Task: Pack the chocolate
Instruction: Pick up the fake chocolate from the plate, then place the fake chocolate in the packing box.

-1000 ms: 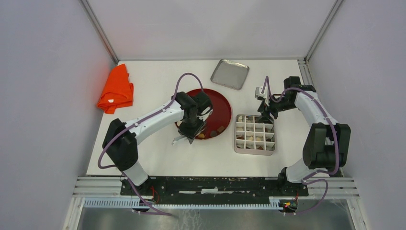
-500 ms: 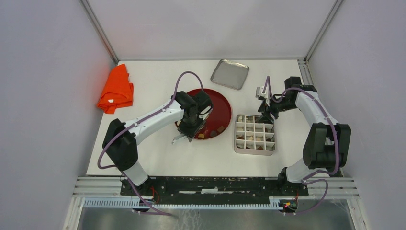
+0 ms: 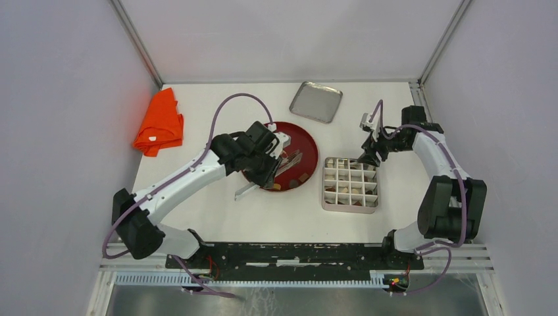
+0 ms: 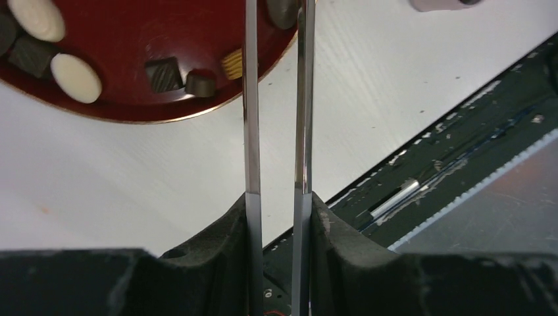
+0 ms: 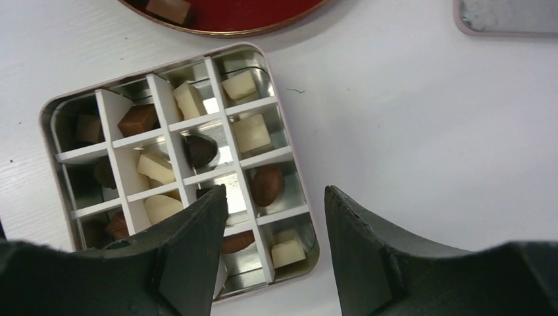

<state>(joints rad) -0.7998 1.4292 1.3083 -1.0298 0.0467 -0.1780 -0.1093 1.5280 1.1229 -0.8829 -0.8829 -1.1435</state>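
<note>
Chocolate pieces lie on the red plate (image 3: 304, 141): a cream round (image 4: 76, 68), a dark square (image 4: 163, 72) and a tan one (image 4: 231, 62) near its rim. More pieces, such as a cream block (image 5: 253, 131) and a brown one (image 5: 266, 184), sit in the compartments of the divided metal box (image 3: 326, 197). My left gripper (image 3: 268, 168) is shut on metal tongs (image 4: 304, 118), whose blades reach over the plate's middle. A dark piece (image 4: 283, 10) shows between them at the frame's top; whether it is pinched I cannot tell. My right gripper (image 5: 275, 194) hangs open over the box's far right corner.
An orange cloth (image 3: 159, 123) lies at the far left of the table. A flat metal lid (image 3: 316, 101) rests behind the plate. The black rail (image 3: 296, 253) with the arm bases runs along the near edge.
The left arm has swung its elbow down and to the left, turning the tongs over the plate. The right gripper has shifted slightly right, still over the box's far edge.
</note>
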